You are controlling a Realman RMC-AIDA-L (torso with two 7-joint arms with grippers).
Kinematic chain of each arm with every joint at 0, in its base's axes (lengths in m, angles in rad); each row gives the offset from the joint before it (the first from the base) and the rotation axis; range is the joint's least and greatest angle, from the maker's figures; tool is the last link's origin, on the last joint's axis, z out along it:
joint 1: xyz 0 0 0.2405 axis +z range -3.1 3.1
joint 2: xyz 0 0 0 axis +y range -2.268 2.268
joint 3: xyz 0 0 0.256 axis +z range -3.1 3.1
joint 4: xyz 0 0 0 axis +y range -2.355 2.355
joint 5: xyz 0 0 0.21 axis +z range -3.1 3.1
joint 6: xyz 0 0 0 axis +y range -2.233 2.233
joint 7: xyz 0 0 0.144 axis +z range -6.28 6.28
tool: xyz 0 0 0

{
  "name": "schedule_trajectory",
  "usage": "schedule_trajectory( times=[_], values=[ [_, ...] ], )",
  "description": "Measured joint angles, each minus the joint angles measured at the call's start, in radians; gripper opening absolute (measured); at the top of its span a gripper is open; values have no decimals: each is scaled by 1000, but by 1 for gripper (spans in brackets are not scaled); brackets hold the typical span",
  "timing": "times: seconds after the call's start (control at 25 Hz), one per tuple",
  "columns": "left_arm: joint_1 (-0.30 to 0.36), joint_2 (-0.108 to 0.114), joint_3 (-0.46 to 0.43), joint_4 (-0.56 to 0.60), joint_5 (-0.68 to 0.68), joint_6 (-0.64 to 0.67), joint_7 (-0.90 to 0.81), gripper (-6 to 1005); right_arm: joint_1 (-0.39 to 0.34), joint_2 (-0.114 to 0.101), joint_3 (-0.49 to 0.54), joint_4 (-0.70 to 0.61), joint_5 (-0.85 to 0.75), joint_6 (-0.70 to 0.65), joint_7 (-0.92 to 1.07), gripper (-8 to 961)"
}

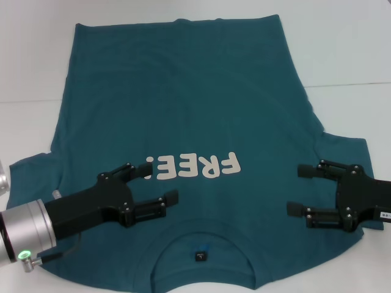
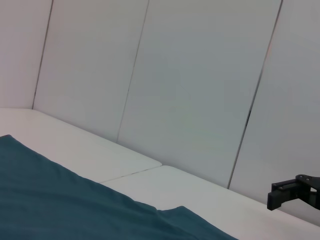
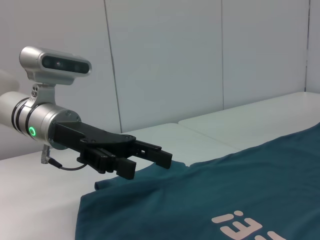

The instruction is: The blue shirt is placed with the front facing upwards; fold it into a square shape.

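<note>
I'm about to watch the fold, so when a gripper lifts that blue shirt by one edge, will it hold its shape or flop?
The blue shirt lies thin and flat with soft wrinkles, so it will probably drape limply. It looks light; a push would likely bunch it.

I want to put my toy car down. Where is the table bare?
Bare white table lies beyond the blue shirt's far hem and outside both sleeves. Crowded near the collar, where the open left gripper and open right gripper hover.

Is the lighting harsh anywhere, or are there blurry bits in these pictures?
Head view: soft, even light, blue shirt sharp, faint shadows under both grippers. Left wrist view: flat light, no glare. Right wrist view: left gripper crisp; wall slightly shaded.
</note>
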Motion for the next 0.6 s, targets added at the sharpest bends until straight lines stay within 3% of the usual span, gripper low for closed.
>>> schedule_trajectory(
  times=[0.44, 0.6],
  values=[
    [0, 0, 0, 6, -2, 1, 0, 932, -1, 0, 1, 10, 0, 0, 0, 879],
    [25, 0, -20, 44, -67, 13, -24, 932, 0, 0, 1, 10, 0, 0, 0, 878]
  ],
)
